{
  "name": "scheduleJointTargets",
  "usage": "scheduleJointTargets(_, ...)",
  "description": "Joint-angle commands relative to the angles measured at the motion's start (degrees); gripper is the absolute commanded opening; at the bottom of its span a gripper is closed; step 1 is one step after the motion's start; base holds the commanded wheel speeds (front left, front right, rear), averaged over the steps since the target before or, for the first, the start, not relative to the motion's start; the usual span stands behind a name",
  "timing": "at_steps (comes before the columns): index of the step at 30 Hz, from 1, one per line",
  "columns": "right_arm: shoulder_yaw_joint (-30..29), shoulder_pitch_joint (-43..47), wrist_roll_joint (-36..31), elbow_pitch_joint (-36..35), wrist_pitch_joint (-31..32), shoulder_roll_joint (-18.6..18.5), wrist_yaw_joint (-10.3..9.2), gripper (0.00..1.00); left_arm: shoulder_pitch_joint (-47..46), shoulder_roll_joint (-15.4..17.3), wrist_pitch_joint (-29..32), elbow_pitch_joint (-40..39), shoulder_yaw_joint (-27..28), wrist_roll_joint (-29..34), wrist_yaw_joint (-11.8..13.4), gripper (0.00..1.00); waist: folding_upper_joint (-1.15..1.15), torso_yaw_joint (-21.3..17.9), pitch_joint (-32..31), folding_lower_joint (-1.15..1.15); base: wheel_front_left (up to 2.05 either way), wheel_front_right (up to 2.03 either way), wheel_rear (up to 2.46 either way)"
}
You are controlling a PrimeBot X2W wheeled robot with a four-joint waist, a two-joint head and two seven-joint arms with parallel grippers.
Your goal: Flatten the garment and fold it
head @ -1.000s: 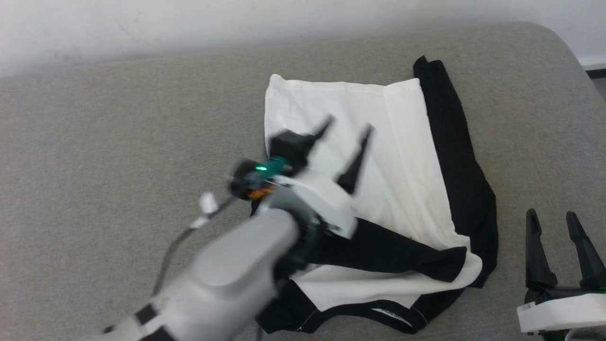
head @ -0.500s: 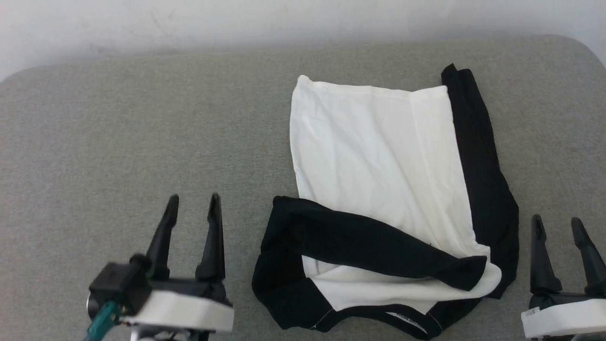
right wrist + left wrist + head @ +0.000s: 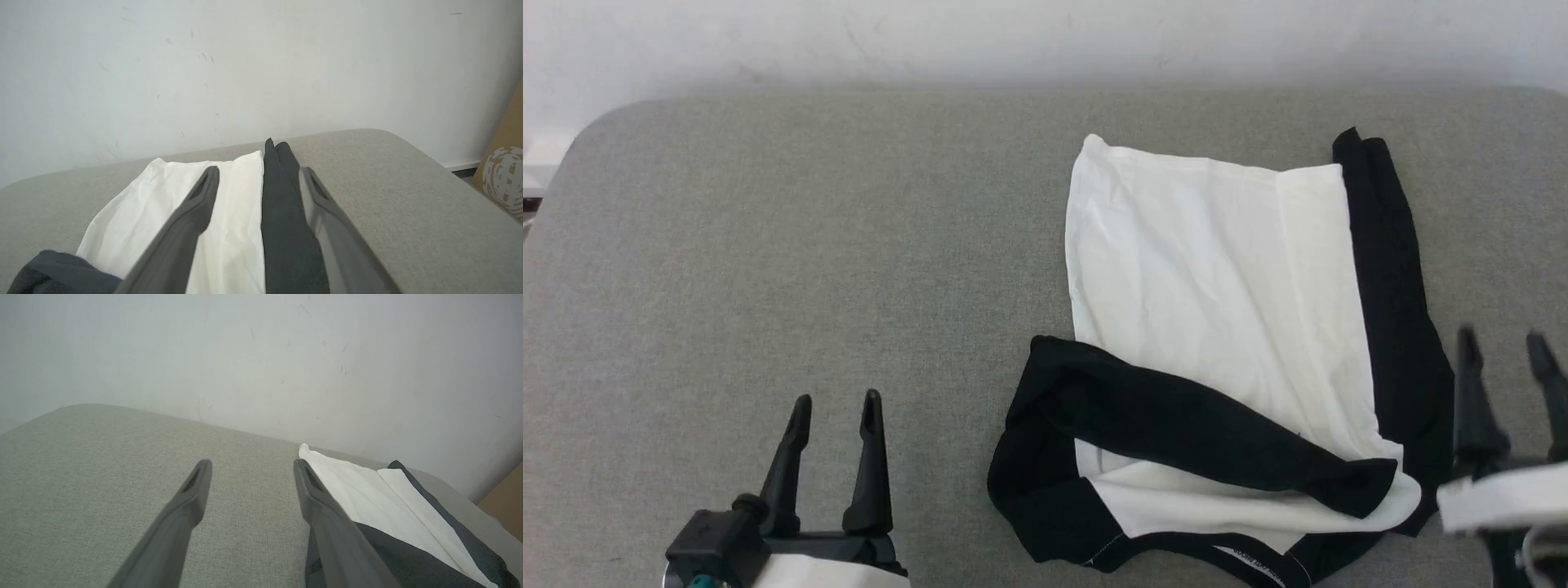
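Lying on grey fabric surface (image 3: 809, 261): garment (image 3: 1217, 286); white scuffed wall (image 3: 1013, 41) behind.

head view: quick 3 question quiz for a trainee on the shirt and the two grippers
1. True or false: the left gripper is shut on the garment.
2. What lies across the near end of the garment's white body? A a black sleeve; B a yellow towel; C a red belt.
3. Short answer: which stands closer to the garment's black side edge, the left gripper or the right gripper?

Key: 1 false, it is open over the bare grey surface. 2 A. 3 the right gripper.
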Motion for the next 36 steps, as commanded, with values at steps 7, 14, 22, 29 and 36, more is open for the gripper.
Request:
scheduleJointTargets(7, -2.78, -16.79, -2.29, -2.97, 13.19, -0.12, -0.04, 1.0, -1.96, -1.75, -0.26, 0.07, 1.46, 3.0, -3.35, 1.0, 0.0, -0.45, 4.96, 0.01, 0.0, 0.0, 0.0)
scheduleJointTargets(14, -4.99, -34.55, -2.97, 2.07, 29.69, -3.73, -0.04, 1.0, -4.82, -2.52, -0.26, 0.36, 2.24, 4.48, -5.5, 1.0, 0.0, -0.44, 11.46, 0.01, 0.0, 0.0, 0.0)
scheduleJointTargets(22, -9.15, -49.83, -4.41, 12.35, 42.57, -7.26, -0.04, 1.0, -8.77, -3.47, -0.26, 0.64, 2.21, 5.48, -7.63, 1.0, 0.0, 0.2, 19.4, 0.01, 0.0, 0.0, 0.0)
scheduleJointTargets(29, -11.58, -60.35, -7.1, 18.2, 51.25, -9.37, -0.04, 1.0, -12.3, -3.89, -0.26, -0.06, 1.51, 6.28, -9.34, 1.0, 0.0, 1.18, 26.16, 0.01, 0.0, 0.0, 0.0)
scheduleJointTargets(36, -11.54, -66.98, -9.47, 20.28, 61.32, -11.39, -0.04, 1.0, -14.82, -4.7, -0.26, -0.8, 0.66, 6.55, -10.43, 1.0, 0.0, 2.4, 31.37, 0.01, 0.0, 0.0, 0.0)
